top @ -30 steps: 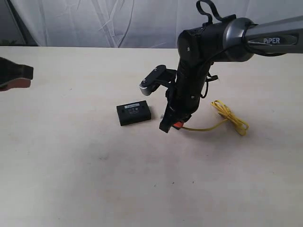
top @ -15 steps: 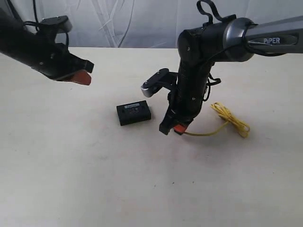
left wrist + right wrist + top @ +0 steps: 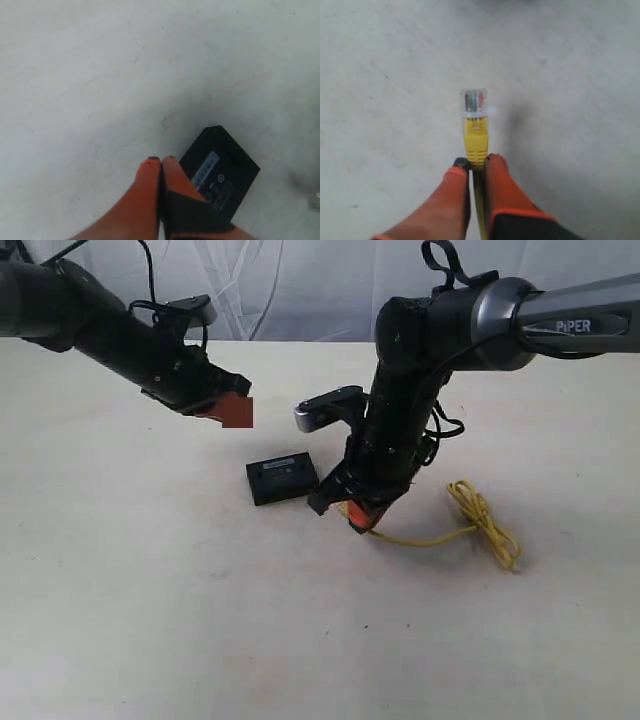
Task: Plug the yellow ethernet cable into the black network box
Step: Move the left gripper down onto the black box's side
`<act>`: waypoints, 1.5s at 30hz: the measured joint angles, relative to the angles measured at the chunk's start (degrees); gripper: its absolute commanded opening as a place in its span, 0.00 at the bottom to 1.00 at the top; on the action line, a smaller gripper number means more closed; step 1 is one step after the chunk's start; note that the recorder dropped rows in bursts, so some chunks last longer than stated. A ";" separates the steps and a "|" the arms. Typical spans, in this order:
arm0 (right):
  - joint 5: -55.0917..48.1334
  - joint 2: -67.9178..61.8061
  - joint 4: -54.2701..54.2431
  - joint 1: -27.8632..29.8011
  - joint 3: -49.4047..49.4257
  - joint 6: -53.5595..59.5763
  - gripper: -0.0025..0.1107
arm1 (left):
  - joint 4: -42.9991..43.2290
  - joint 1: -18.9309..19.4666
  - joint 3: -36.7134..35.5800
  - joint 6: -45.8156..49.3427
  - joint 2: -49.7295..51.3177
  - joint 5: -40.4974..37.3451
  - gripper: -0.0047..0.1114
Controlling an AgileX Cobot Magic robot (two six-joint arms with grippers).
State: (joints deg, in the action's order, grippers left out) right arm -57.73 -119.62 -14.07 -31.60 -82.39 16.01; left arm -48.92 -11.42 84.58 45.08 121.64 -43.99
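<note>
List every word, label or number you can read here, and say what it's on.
"PiPER": on the right arm's grey link.
Print on the pale label strip of the black network box and a round symbol beside the strip: too small and blurred to read.
No text visible on the yellow ethernet cable.

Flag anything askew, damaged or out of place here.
Nothing stands out. The black network box lies flat and whole; the plug of the yellow ethernet cable looks intact in the jaws of the right gripper.
</note>
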 measured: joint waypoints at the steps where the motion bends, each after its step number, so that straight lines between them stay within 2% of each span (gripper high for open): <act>1: -0.66 -0.12 0.00 0.00 -0.56 -0.60 0.01 | -0.40 -0.05 0.36 0.42 0.38 -0.21 0.04; 11: -5.44 -3.56 -1.83 0.00 -7.60 -3.06 0.01 | -2.14 -0.59 2.58 5.11 4.17 -4.19 0.04; 19: -6.84 -6.99 -2.70 0.00 -11.22 -3.90 0.01 | -3.49 -0.24 2.58 12.65 4.31 -7.73 0.04; 24: -7.10 -6.99 -2.93 0.00 -11.70 -4.01 0.01 | -7.05 2.42 2.81 13.16 5.10 -9.69 0.04; 28: -7.10 -6.99 -3.06 0.00 -11.70 -4.01 0.01 | -8.11 4.46 6.23 13.14 8.38 -14.71 0.04; 34: -7.10 -6.99 -4.19 0.00 -11.70 -4.10 0.01 | -7.89 4.74 12.48 11.84 12.90 -21.31 0.04; 45: -6.54 -6.99 -5.82 -0.11 -11.84 -6.77 0.01 | -6.40 4.87 13.96 11.14 14.76 -19.99 0.04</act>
State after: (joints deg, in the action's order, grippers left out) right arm -64.27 -126.61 -19.89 -31.71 -94.22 9.25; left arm -55.31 -6.55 98.54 56.21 136.39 -63.97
